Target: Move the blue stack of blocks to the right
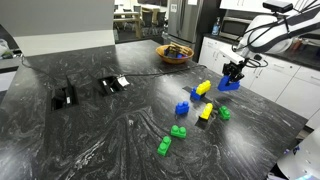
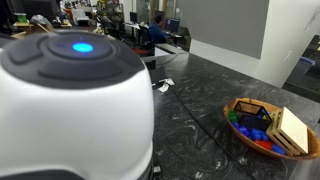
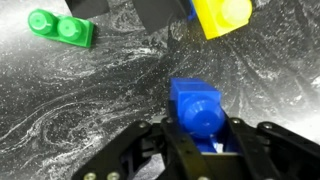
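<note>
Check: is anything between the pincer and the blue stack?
Nothing. In the wrist view the blue stack sits directly between the fingers of the pincer.

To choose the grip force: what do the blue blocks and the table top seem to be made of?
The blue blocks look like hard, glossy plastic: smooth moulded studs with soft highlights. The table top looks like polished stone, dark with white veins and reflections, or perhaps laminate.

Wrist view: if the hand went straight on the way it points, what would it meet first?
The blue stack of blocks, which sits right between the fingers of the hand. The dark countertop is probably just below it. Whether the fingers touch the stack is unclear.
</note>
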